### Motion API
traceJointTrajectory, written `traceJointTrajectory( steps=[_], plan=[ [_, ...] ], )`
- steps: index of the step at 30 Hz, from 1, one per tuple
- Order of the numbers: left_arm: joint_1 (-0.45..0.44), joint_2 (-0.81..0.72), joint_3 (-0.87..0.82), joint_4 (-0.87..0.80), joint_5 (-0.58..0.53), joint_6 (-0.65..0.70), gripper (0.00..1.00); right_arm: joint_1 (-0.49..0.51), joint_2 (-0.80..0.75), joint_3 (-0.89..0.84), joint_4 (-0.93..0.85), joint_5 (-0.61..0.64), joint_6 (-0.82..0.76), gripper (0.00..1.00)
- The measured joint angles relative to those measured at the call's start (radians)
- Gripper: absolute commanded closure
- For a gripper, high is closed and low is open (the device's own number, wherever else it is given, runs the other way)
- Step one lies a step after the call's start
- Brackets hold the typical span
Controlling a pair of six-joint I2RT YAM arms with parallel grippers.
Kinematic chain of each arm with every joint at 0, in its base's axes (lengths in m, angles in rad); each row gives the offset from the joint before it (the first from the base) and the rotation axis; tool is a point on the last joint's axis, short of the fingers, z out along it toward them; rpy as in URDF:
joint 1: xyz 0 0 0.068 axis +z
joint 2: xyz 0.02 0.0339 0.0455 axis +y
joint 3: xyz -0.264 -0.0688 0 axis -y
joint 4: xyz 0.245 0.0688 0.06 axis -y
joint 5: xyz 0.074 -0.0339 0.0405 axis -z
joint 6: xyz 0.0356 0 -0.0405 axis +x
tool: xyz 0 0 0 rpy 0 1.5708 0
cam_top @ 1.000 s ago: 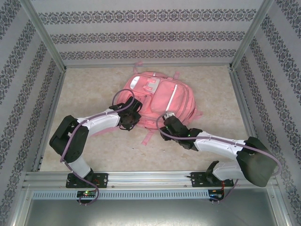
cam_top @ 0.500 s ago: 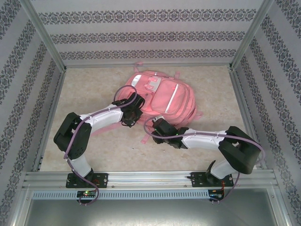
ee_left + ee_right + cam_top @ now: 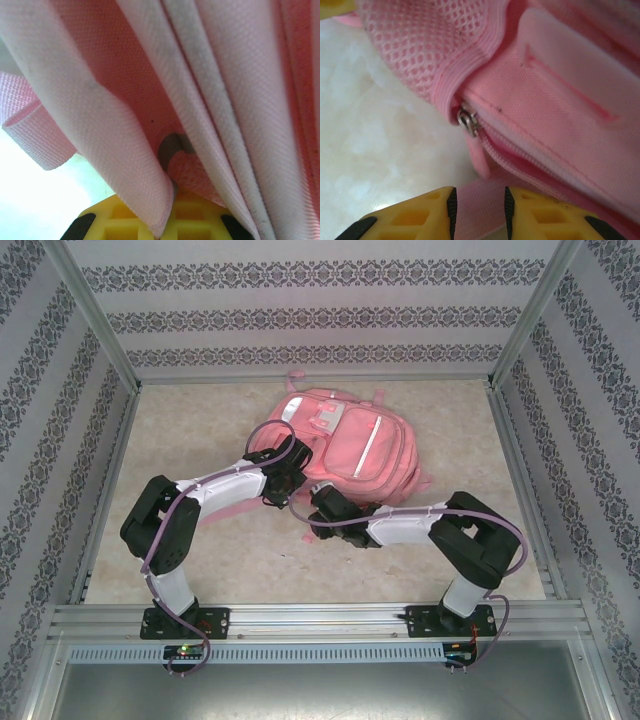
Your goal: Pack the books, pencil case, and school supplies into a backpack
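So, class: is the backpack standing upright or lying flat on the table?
Lying flat. Seen from above, the backpack rests on the table with its front facing up.

Overhead view looks down; wrist views hug backpack point(image 3: 350, 452)

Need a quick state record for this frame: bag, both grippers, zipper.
backpack: pink, lying flat on table, pockets up
left gripper: shut on backpack fabric fold
right gripper: jaws slightly apart, pink strap between them, grip unclear
zipper slider: just ahead of right gripper
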Motion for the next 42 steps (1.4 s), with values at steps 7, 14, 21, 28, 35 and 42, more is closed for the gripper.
traceJointTrajectory(
  steps=[7, 14, 21, 28, 35, 42],
  plan=[
    [0.000, 0.001, 0.001, 0.001, 0.000, -0.006, 1.00, -0.025, 0.042, 0.006, 0.071, 0.000, 0.008, 0.70],
    [0.001, 0.003, 0.001, 0.019, -0.028, -0.018, 1.00, -0.039, 0.096, 0.055, 0.095, 0.013, 0.031, 0.93],
    [0.001, 0.003, 0.001, 0.021, -0.034, -0.021, 1.00, -0.039, 0.093, 0.050, 0.109, 0.024, 0.061, 1.00],
    [0.000, 0.003, 0.001, 0.020, -0.034, -0.021, 1.00, -0.052, -0.009, -0.052, 0.105, 0.014, 0.110, 1.00],
    [0.003, 0.001, 0.001, 0.016, -0.034, -0.021, 1.00, -0.063, -0.130, -0.150, 0.082, 0.022, 0.145, 1.00],
    [0.010, -0.036, -0.013, 0.010, -0.023, -0.021, 1.00, -0.119, -0.256, -0.250, 0.058, 0.051, 0.164, 1.00]
  ],
)
